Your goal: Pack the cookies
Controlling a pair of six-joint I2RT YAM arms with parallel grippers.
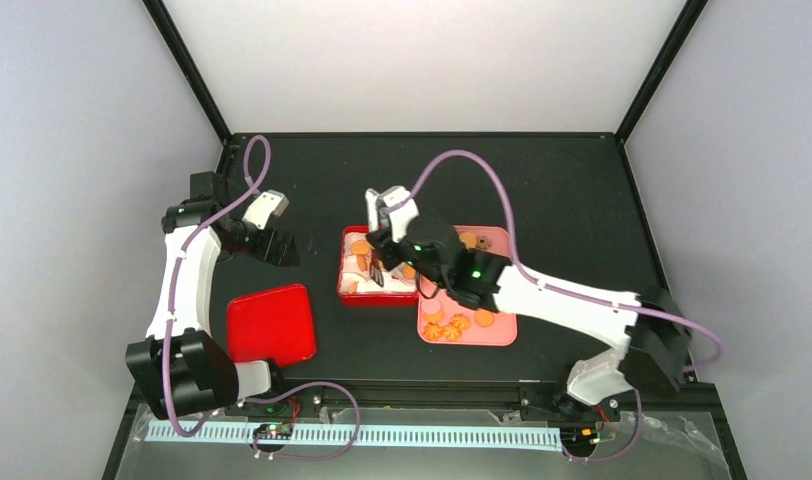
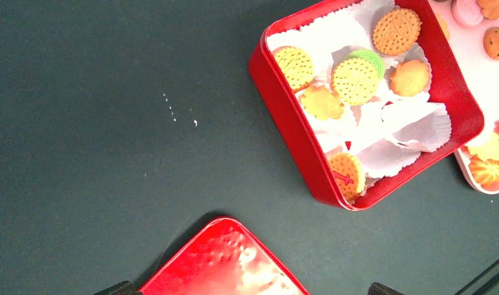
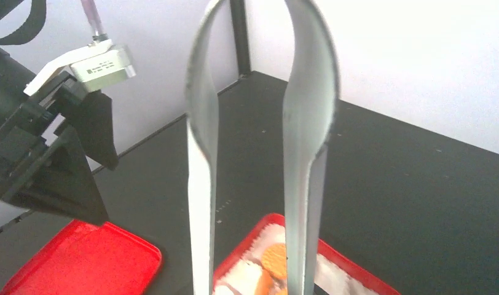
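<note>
Cookies [image 2: 356, 81] look light, brittle and crumbly — pinch gently at opposite rims. Right tool [image 1: 384, 248] clamps metal tongs [image 3: 302, 153]; left tool [image 1: 272, 245] gapes wide, empty.

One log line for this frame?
left gripper: open, empty | right gripper: holding tongs over tin | cookies: some in tin, some on tray | lid: off, beside tin

Left gripper [image 1: 272, 246] splayed — right gripper [image 1: 384, 250] clenched
</note>
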